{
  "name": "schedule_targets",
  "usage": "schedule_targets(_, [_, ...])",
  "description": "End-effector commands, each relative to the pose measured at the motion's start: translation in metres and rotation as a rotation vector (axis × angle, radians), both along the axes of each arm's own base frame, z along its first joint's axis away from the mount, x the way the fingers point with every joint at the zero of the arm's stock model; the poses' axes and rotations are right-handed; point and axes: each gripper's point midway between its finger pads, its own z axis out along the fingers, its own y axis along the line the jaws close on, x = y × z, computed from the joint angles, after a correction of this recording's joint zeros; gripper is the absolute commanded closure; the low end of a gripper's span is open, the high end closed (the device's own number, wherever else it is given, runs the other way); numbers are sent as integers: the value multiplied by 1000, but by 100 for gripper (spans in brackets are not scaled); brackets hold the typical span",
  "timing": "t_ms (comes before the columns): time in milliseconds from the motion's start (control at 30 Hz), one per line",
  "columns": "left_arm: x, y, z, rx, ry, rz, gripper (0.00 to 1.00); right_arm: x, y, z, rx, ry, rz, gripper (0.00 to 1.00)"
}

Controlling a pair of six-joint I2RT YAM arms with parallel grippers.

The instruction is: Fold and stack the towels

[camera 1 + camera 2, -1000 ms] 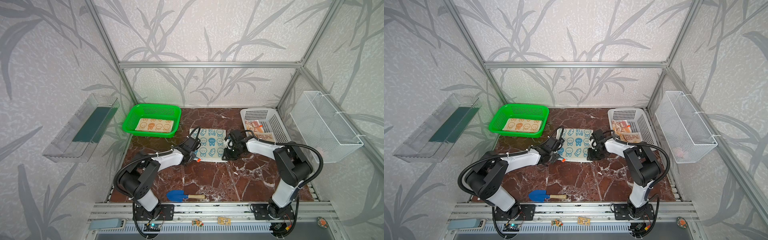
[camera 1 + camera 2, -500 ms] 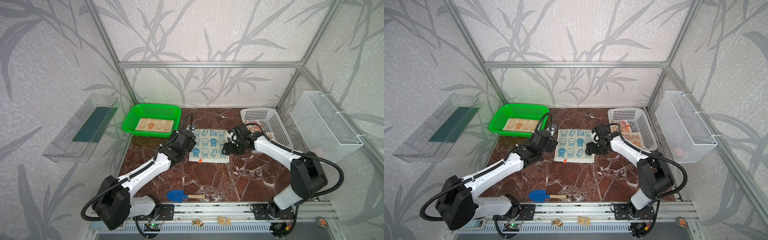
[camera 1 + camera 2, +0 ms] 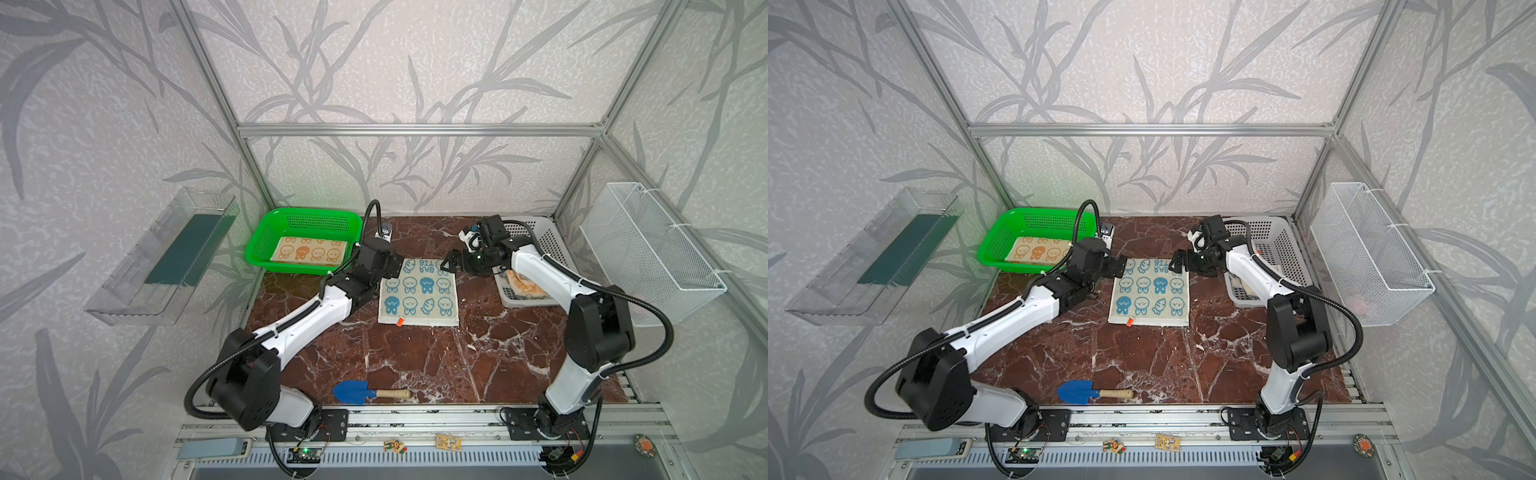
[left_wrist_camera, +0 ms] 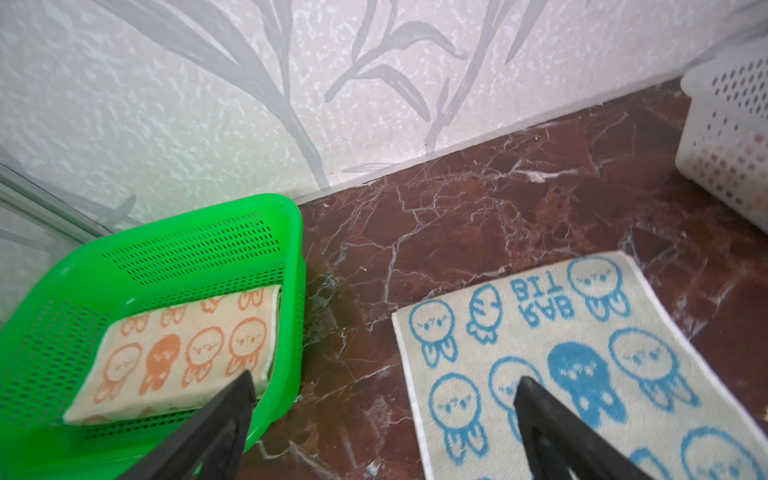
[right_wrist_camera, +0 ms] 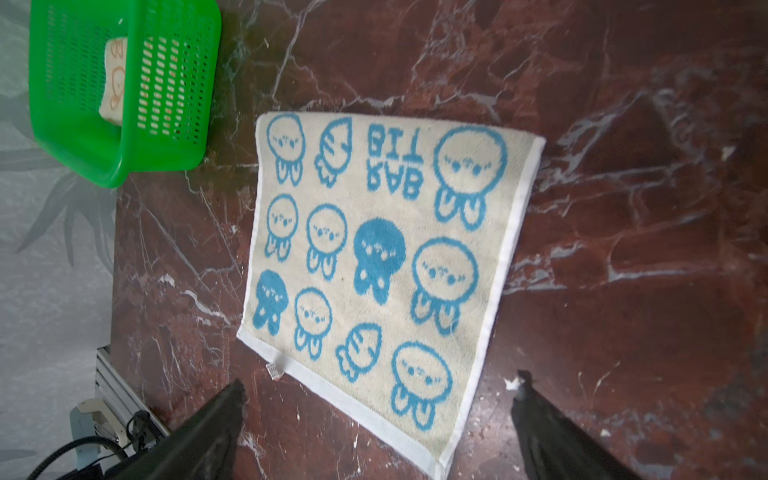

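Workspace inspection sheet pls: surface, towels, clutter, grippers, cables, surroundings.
Surface: marble tabletop, no spill seen.
Job's things: blue bunny towel flat and unfolded at centre; orange bunny towel folded in the green basket; third towel in the white basket, mostly hidden by the right arm.
Clutter: blue trowel near the front edge; trinkets on the front rail.
Grippers: left gripper and right gripper open, empty, raised well above the table.
Cables: black hose loops on both arms, off the towels.
Surroundings: clear shelf on the left wall, wire basket on the right wall.
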Motion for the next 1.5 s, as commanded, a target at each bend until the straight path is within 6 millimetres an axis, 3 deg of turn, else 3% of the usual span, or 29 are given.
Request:
schedule_targets(0, [19,-8,-10,-84,84,40,1,19,9,1,79,15,7,1])
schedule_targets(100, [36,-22,-21,-134,131,13,1,41,18,3,220,49,-24,1])
schedule_targets(200, [53,-31,-32,-225,201,-8,1,57,26,-1,242,58,-29,1])
schedule_targets(433, [83,-28,-82,-418,454,120,3,81,37,-33,271,111,-36,1])
schedule_targets(567, [97,-45,-108,-576,536,80,7,93,43,-51,287,139,-36,1])
schedule_targets(667, [101,-48,-125,-619,587,103,1,97,43,-65,276,156,-36,1])
schedule_targets(867, [97,-45,-162,-638,672,157,1,99,35,-91,256,191,-46,1])
schedule_targets(1100, [91,-35,-190,-614,742,195,1,96,29,-109,223,211,-47,1])
schedule_targets(1200, [84,-19,-201,-582,766,232,1,96,24,-108,197,208,-36,1])
schedule_targets(1300, [83,-1,-200,-546,753,253,1,97,17,-101,139,183,-17,1])
schedule_targets(1467, [82,1,-174,-512,710,214,1,95,16,-63,103,128,27,1])
